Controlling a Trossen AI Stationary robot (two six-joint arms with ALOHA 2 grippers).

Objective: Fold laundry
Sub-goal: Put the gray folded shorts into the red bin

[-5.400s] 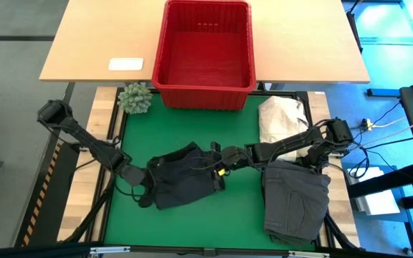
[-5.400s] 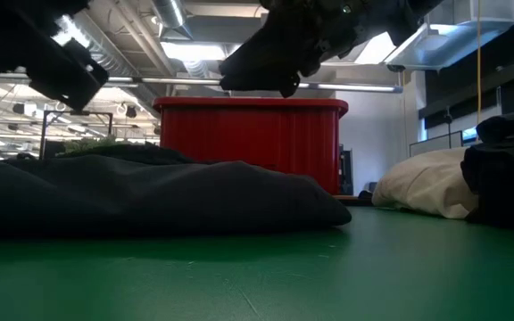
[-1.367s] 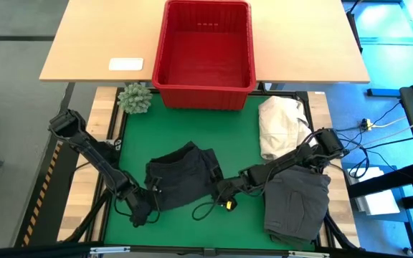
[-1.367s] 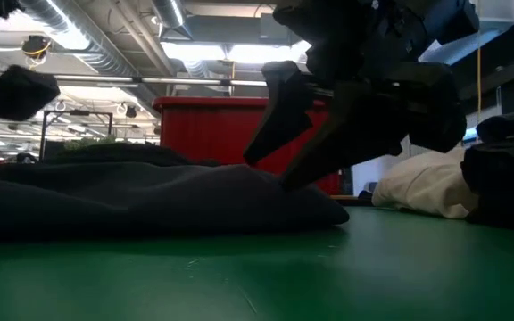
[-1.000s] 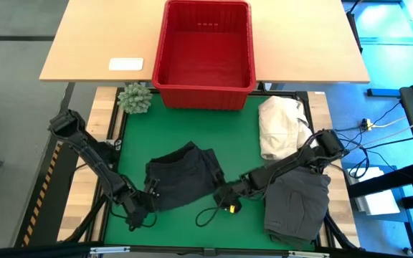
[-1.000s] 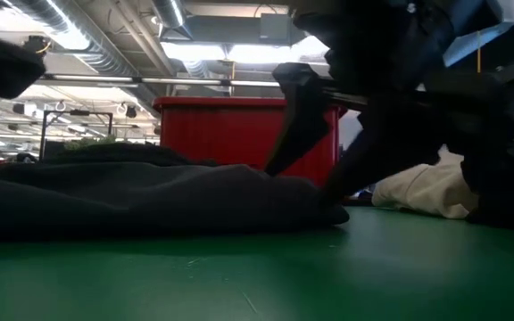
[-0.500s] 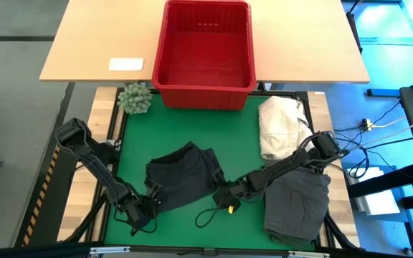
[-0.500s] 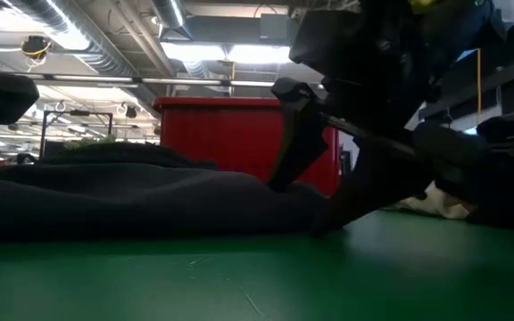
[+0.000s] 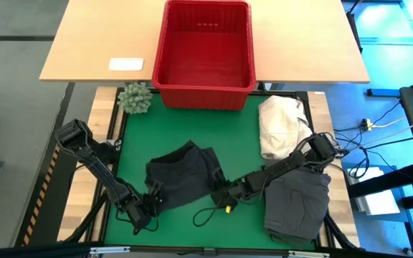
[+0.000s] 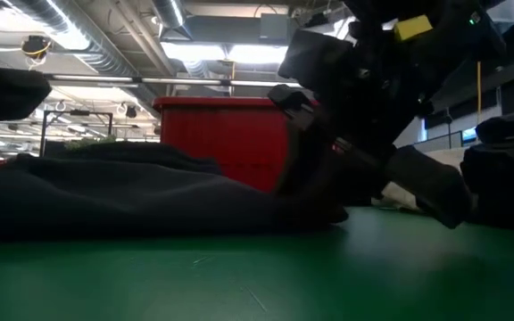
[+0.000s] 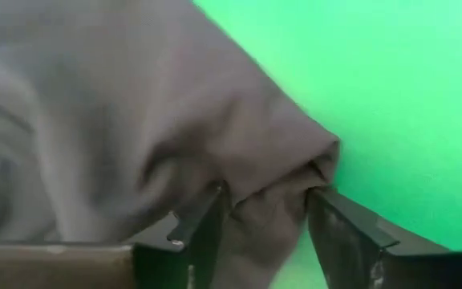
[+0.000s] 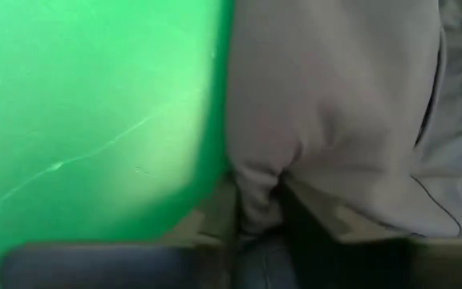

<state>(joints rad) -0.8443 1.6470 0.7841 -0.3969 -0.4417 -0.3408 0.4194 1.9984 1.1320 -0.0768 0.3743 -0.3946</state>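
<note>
Left claw (image 9: 148,206) sits low at the near-left corner of the dark grey garment (image 9: 181,183), its fingers (image 11: 203,233) partly apart with a bunched fold of the cloth's corner between them, touching both. Right claw (image 9: 222,197) is at the garment's near-right corner, pinched together on a fold of its edge; the right wrist view shows cloth squeezed between the fingers (image 12: 215,209). The garment lies crumpled mid green surface (image 9: 242,132). A second dark grey garment (image 9: 296,204), folded, lies at the right edge, with the cream-white cloth heap (image 9: 282,125) behind it. Red basket (image 9: 205,54) stands at the far edge, and a small green plant (image 9: 135,98) at the far-left corner. Bare green between basket and garment, and along the near edge.
</note>
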